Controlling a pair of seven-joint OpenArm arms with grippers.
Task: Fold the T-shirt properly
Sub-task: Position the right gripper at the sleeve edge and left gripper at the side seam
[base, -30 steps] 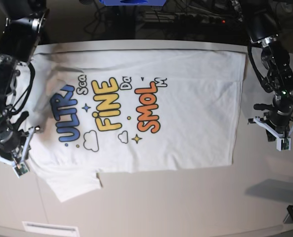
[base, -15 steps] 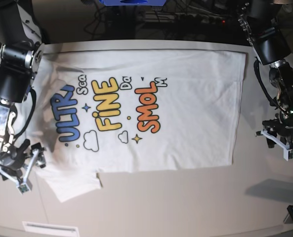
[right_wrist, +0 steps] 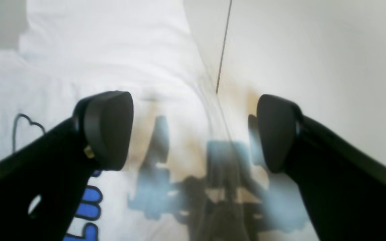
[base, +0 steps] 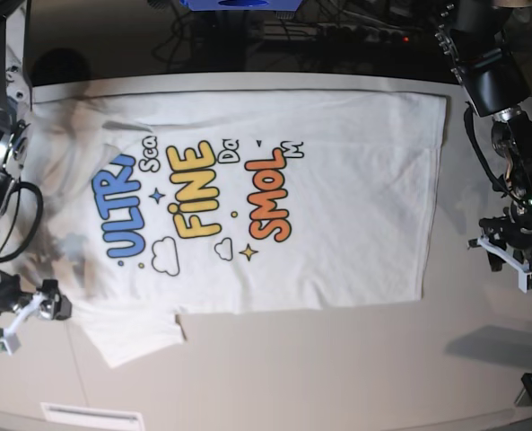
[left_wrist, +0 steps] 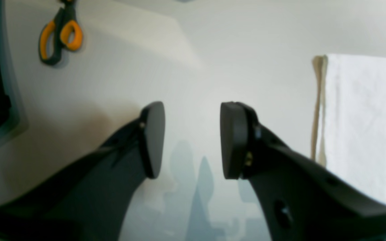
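As seen from the base view: one T-shirt [base: 248, 197] flat on pale tabletop [base: 337, 377], print up, one pair of orange-handled scissors [left_wrist: 60, 33] off to the side (seen in the left wrist view), two grippers. Dark clutter of cables behind far tabletop edge. Shirt long axis left-right in base view, hem toward left arm side, lettering rotated sideways. Left gripper [left_wrist: 192, 140] parted, nothing between pads, over bare tabletop just beside hem. Right gripper [right_wrist: 194, 130] spread wide, empty, over shirt edge near blue letters
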